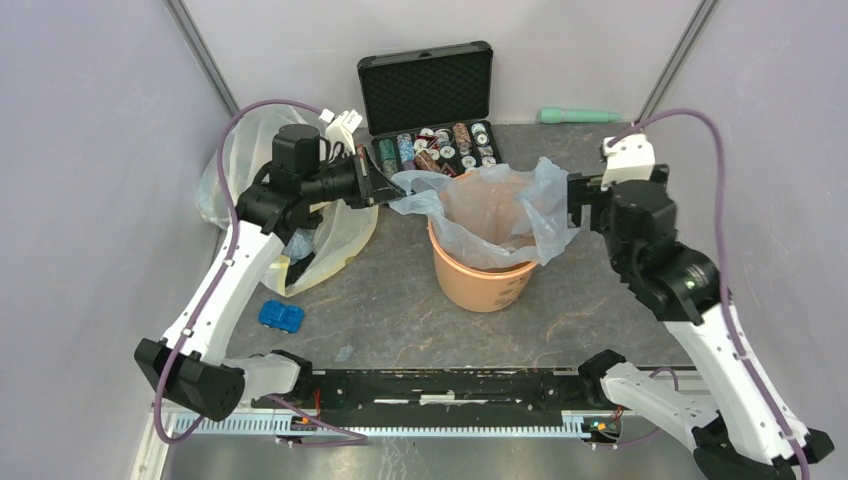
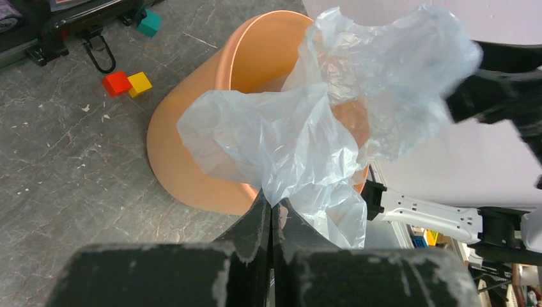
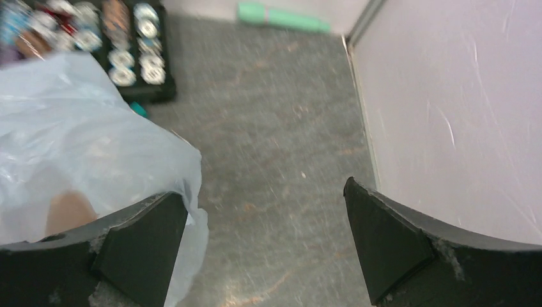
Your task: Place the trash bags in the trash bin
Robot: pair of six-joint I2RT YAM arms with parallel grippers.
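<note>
Wrist views reveal left jaws pinching blue bag (image 2: 281,141) draped over bin (image 2: 182,160); right jaws spread.

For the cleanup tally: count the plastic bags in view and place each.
2. A pale blue bag drapes over the orange bucket, pinched by the left gripper. A larger yellowish bag lies on the table, far left. Others may be hidden under it.

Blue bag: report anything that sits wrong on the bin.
The blue bag sits bunched over the bin, not around its rim: one edge pinched in the left gripper, the other loose by the open right gripper.
</note>
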